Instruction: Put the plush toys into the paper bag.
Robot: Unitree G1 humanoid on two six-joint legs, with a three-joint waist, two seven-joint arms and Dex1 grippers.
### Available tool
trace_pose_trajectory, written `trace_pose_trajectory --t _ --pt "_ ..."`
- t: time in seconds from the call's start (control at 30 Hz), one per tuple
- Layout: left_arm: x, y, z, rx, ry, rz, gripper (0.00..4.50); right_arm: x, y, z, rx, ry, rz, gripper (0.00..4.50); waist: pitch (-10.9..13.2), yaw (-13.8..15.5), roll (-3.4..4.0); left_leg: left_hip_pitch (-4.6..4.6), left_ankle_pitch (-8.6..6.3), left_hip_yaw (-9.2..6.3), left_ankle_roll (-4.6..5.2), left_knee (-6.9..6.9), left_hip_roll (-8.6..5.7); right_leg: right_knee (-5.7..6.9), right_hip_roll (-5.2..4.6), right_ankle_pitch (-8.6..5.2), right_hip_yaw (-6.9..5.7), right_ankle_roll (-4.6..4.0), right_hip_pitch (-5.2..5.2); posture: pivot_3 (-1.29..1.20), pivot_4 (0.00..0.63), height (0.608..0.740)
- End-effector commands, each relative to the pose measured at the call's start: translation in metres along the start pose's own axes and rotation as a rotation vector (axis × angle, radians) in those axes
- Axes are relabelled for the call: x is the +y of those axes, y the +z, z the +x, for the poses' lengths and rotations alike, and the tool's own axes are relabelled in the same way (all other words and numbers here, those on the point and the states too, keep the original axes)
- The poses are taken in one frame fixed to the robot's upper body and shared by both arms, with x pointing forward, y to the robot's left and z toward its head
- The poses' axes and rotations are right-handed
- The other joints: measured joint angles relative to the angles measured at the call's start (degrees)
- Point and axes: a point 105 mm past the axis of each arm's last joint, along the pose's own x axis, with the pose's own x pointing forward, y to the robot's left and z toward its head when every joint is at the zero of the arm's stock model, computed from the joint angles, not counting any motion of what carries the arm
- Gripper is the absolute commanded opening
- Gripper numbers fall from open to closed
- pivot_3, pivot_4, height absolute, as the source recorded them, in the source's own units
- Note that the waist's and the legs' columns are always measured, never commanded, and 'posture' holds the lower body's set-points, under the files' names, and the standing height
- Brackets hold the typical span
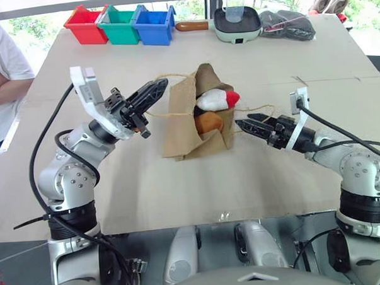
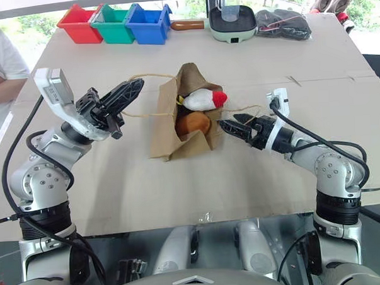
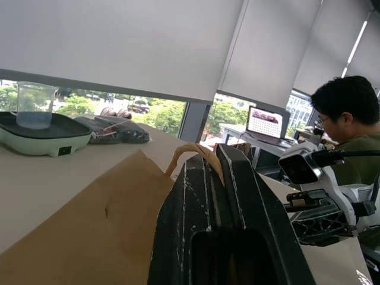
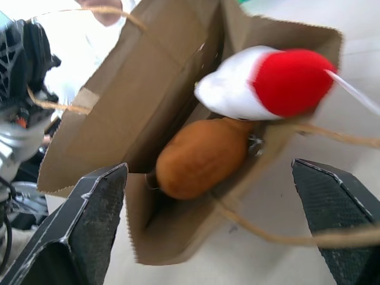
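Note:
The brown paper bag lies on its side on the table, its mouth facing my right gripper. Both plush toys sit in that mouth: the white one with a red end on top, partly sticking out, and the orange-brown one below it, deeper in. My left gripper is raised at the bag's left side, shut on one twisted handle loop. My right gripper points level at the bag mouth, open and holding nothing. The other handle trails loose across the gap between its fingers.
Red, green and blue bins line the table's far edge. Beside them are a pale green pan holding a beaker and a dark bundle. A person's arm is at the left table edge; another person sits behind.

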Motion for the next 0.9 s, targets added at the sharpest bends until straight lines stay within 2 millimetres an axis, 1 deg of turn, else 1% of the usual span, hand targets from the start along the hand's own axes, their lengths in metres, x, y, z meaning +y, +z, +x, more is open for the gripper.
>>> trace_pose_trajectory --t 0.03,0.07,0.1,0.13,0.17,0.2,0.23,0.37,0.4,0.43,0.5,0.53,0.57,0.6,0.67,0.7,0.77,0.8,0.83,0.9 --pt "-0.006 0.013 0.001 -0.037 -0.024 0.043 0.0 0.018 0.026 0.006 -0.133 0.129 -0.04 2.6 0.0 -0.1 0.0 0.0 0.0 0.0 0.0 -0.01 0.01 0.0 0.01 0.0 0.0 0.0 0.0 0.0 0.15 0.74" --pt "-0.005 0.013 0.001 -0.042 -0.021 0.04 0.0 0.027 0.035 0.009 -0.184 0.195 -0.038 2.26 0.0 -0.1 0.0 0.0 0.0 0.0 0.0 0.0 0.01 0.0 0.01 0.0 0.0 0.0 0.0 0.0 0.15 0.74" --pt "-0.004 0.013 0.002 -0.045 -0.019 0.039 0.0 0.033 0.041 0.011 -0.218 0.24 -0.035 1.61 0.0 -0.2 0.0 0.0 0.0 0.01 0.0 -0.01 0.01 0.0 0.01 0.0 0.01 0.0 0.0 0.0 0.15 0.74" --pt "-0.001 0.015 0.002 -0.053 -0.011 0.036 0.0 0.041 0.049 0.013 -0.255 0.286 -0.037 1.24 0.0 -0.2 0.01 0.01 0.0 0.01 0.0 0.0 0.01 0.0 0.01 0.0 0.01 0.0 0.0 0.0 0.15 0.74" --pt "0.003 0.017 0.002 -0.063 0.004 0.035 0.0 0.052 0.059 0.013 -0.296 0.337 -0.044 0.74 0.0 -0.2 0.01 0.02 0.0 0.01 0.0 0.0 0.01 0.02 0.01 0.0 0.01 0.0 0.0 0.0 0.15 0.74" --pt "0.009 0.021 0.002 -0.074 0.021 0.037 0.0 0.065 0.068 0.014 -0.323 0.387 -0.061 0.32 0.0 -0.2 0.02 0.01 0.0 -0.01 0.0 -0.01 0.02 0.02 0.02 0.0 -0.01 0.0 0.0 0.0 0.15 0.74" --pt "0.014 0.025 0.002 -0.084 0.036 0.039 0.0 0.076 0.076 0.014 -0.339 0.426 -0.08 0.06 0.0 -0.1 0.04 0.01 0.0 -0.03 0.0 -0.01 0.02 0.04 0.02 0.0 -0.03 0.0 -0.01 0.0 0.15 0.74" --pt "0.037 0.044 0.003 -0.088 0.06 0.084 0.0 0.117 0.1 0.017 -0.343 0.512 -0.197 0.06 0.0 0.0 0.04 -0.03 0.0 -0.06 0.0 0.01 0.01 0.05 -0.01 0.0 -0.09 0.0 -0.02 0.0 0.15 0.74" --pt "0.041 0.046 0.004 -0.083 0.058 0.099 0.0 0.123 0.103 0.017 -0.341 0.516 -0.213 0.06 0.0 0.0 0.05 -0.06 0.0 -0.07 0.0 0.0 0.01 0.03 0.01 0.0 -0.1 0.0 -0.05 0.0 0.15 0.74" --pt "0.048 0.043 0.006 -0.049 0.062 0.098 0.0 0.125 0.101 0.018 -0.31 0.498 -0.254 0.06 0.0 -0.1 0.02 -0.06 0.0 -0.07 0.0 0.01 0.01 0.05 0.0 0.0 -0.1 0.0 -0.05 0.0 0.15 0.74" --pt "0.053 0.023 0.01 0.062 0.034 0.136 0.0 0.12 0.096 0.017 -0.272 0.455 -0.265 0.06 0.0 0.0 0.02 -0.05 0.0 -0.06 0.0 -0.02 0.01 0.02 -0.02 0.0 -0.1 0.0 -0.04 0.0 0.15 0.74" --pt "0.053 0.019 0.014 0.072 0.019 0.13 0.0 0.113 0.089 0.017 -0.237 0.406 -0.28 0.06 0.0 0.2 0.03 -0.06 0.0 -0.06 0.0 -0.03 0.0 0.01 -0.03 0.0 -0.13 -0.01 -0.05 0.0 0.15 0.74" --pt "0.053 0.017 0.017 0.067 0.012 0.122 0.0 0.107 0.083 0.016 -0.21 0.365 -0.307 0.06 0.0 0.3 0.02 -0.06 0.0 -0.04 0.0 -0.03 -0.02 -0.01 -0.05 0.0 -0.12 -0.01 -0.05 0.0 0.15 0.74" --pt "0.054 0.017 0.021 0.062 0.009 0.122 0.0 0.105 0.079 0.015 -0.193 0.346 -0.334 0.06 0.0 0.5 0.02 -0.06 0.0 -0.05 0.0 -0.03 -0.03 -0.02 -0.06 0.0 -0.13 -0.01 -0.04 0.0 0.15 0.74" --pt "0.057 0.014 0.027 0.054 0.004 0.118 0.0 0.114 0.08 0.009 -0.21 0.356 -0.338 0.06 0.0 0.4 0.03 -0.13 0.0 -0.02 0.0 -0.01 -0.03 -0.09 -0.09 0.0 -0.12 0.0 -0.05 0.0 0.15 0.74" --pt "0.059 0.011 0.028 0.061 0.011 0.111 0.0 0.113 0.076 0.009 -0.186 0.338 -0.351 0.06 0.0 0.3 0.02 -0.15 0.0 0.01 0.0 0.0 -0.03 -0.07 -0.09 0.01 -0.08 0.0 -0.08 0.0 0.15 0.74" --pt "0.057 -0.002 0.026 0.119 -0.021 0.122 0.0 0.106 0.058 0.007 -0.113 0.291 -0.396 0.06 0.0 0.1 0.01 -0.34 0.0 -0.03 0.0 0.05 -0.03 0.05 -0.08 0.01 -0.09 0.0 -0.28 0.0 0.15 0.74" --pt "0.055 -0.007 0.026 0.141 -0.043 0.124 0.0 0.105 0.054 0.006 -0.098 0.285 -0.39 0.06 0.0 0.0 -0.01 -0.37 0.0 -0.04 0.0 0.03 -0.02 0.05 -0.06 0.01 -0.1 0.0 -0.32 0.0 0.15 0.74" --pt "0.054 -0.009 0.026 0.148 -0.055 0.13 0.0 0.104 0.052 0.006 -0.093 0.281 -0.386 0.06 0.0 -0.2 0.0 -0.36 0.0 -0.04 0.0 0.02 0.0 0.05 -0.05 0.01 -0.1 0.0 -0.32 0.0 0.15 0.74" --pt "0.055 -0.007 0.028 0.156 -0.069 0.159 0.0 0.095 0.047 0.008 -0.05 0.22 -0.443 0.06 0.0 -0.3 0.03 -0.36 0.0 -0.02 0.0 0.01 0.01 0.07 -0.03 0.01 -0.07 -0.01 -0.35 0.0 0.15 0.74"
